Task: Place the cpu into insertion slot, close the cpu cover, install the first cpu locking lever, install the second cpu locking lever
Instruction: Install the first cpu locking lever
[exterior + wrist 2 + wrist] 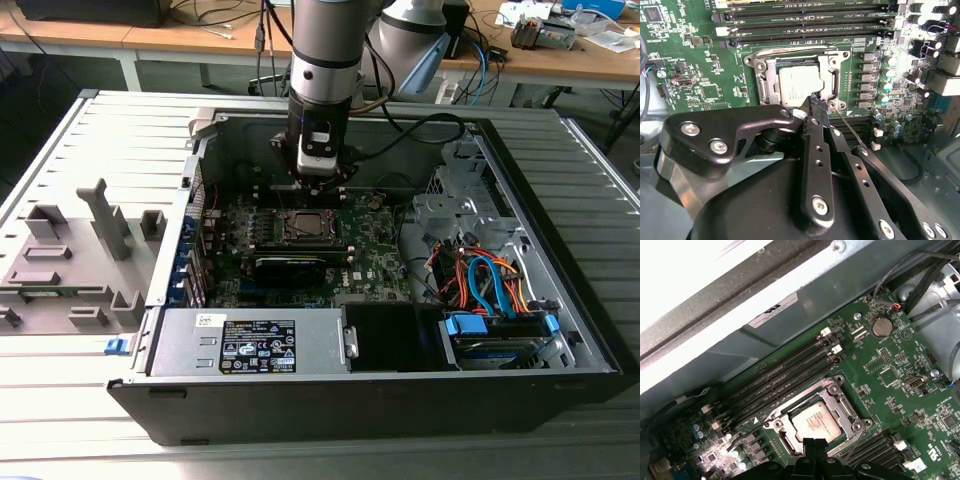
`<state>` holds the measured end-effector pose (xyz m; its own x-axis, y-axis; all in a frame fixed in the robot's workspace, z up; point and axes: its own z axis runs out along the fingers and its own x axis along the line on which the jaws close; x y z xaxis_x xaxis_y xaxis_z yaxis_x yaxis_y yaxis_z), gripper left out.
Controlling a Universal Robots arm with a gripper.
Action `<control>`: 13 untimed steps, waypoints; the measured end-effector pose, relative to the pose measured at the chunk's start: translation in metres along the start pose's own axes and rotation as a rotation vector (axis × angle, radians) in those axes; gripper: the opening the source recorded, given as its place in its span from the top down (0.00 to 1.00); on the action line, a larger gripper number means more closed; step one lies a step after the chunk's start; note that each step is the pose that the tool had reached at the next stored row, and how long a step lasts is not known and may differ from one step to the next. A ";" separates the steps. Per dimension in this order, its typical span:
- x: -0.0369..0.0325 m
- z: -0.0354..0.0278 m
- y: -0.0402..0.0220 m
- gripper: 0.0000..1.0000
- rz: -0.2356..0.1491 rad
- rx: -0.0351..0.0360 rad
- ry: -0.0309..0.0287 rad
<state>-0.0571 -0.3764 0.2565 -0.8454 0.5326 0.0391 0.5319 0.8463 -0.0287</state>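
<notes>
A grey fixture (75, 260) sits on the desk (60, 420) at the exterior view's left, beside an open case (380, 400). Mid-frame, the arm (325, 60) hangs over the board (375, 250), jaws together at the rim of the slot (305, 226). The cpu (799, 84) lies seated in the slot, the cover (767, 79) down flat around it. Blue and orange cables (485, 280) crowd the case at the exterior view's right.

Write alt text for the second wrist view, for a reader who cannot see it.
The tip of the black claw is at one edge of the silver-grey cpu, seen from close above the green motherboard. The silvery cpu cover frames the chip, and a thin metal lever slants away beside the claw.
</notes>
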 end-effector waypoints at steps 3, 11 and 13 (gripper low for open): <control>0.0000 0.0000 0.0000 0.89 -0.005 0.0002 -0.0001; 0.0000 0.0000 0.0000 0.89 -0.021 0.0008 -0.0006; 0.0000 0.0000 0.0000 0.89 -0.026 0.0010 -0.0008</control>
<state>-0.0571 -0.3764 0.2565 -0.8590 0.5104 0.0391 0.5097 0.8599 -0.0287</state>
